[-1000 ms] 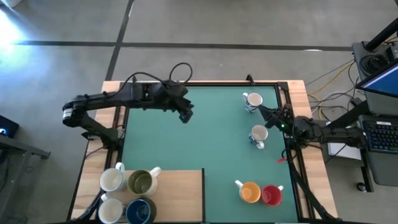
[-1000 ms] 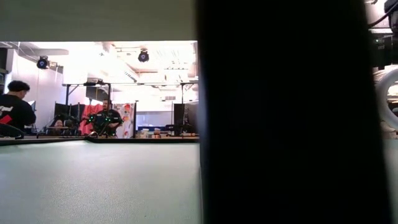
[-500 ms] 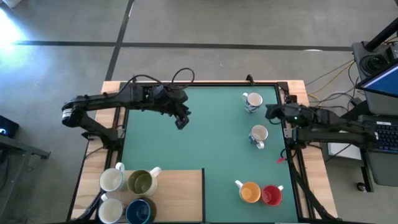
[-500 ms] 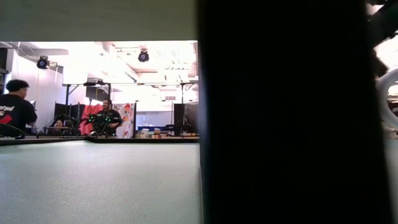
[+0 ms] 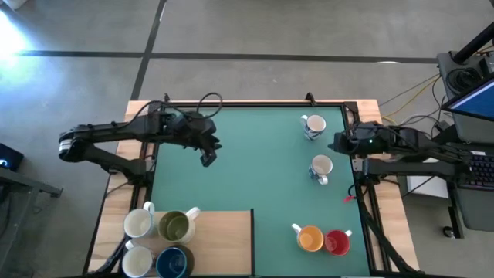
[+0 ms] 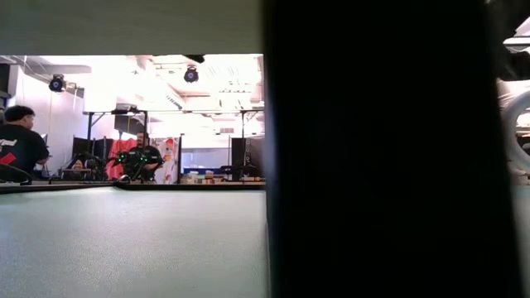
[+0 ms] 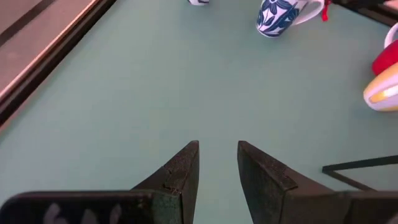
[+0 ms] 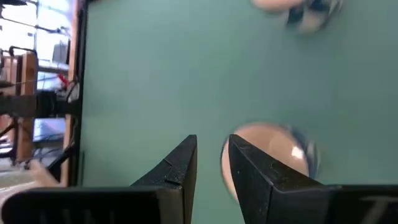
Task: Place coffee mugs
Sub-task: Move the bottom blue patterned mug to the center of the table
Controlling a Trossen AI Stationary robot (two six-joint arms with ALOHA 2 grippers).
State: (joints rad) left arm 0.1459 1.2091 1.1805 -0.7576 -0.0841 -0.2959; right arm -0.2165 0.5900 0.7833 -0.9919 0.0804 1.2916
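Observation:
Two white mugs with blue patterns stand upright on the green mat near the right edge, one far [image 5: 313,125] and one nearer [image 5: 321,167]. An orange mug [image 5: 310,238] and a red mug [image 5: 336,242] sit at the near right. On the wooden board at the near left stand two white mugs [image 5: 139,224] [image 5: 137,261], an olive-green mug [image 5: 174,226] and a dark blue mug [image 5: 173,262]. My left gripper [image 5: 207,159] [image 7: 217,152] hovers over bare mat at the far left, open by a narrow gap. My right gripper [image 5: 335,143] [image 8: 212,149] is between the two patterned mugs, by the right edge, narrowly open and empty.
The wooden board [image 5: 228,239] covers the near-left corner of the mat. A dark frame [image 5: 356,185] runs along the table's right edge. Bare green mat [image 5: 255,170] lies in the middle. A large dark shape [image 6: 373,165] blocks much of the low view. People stand in the room behind.
My left gripper has moved toward the table's left edge and slightly nearer, over bare mat. My right gripper has drawn back a little toward the right edge, away from the far patterned mug and toward the nearer one, as its arm swung round. No mug has moved.

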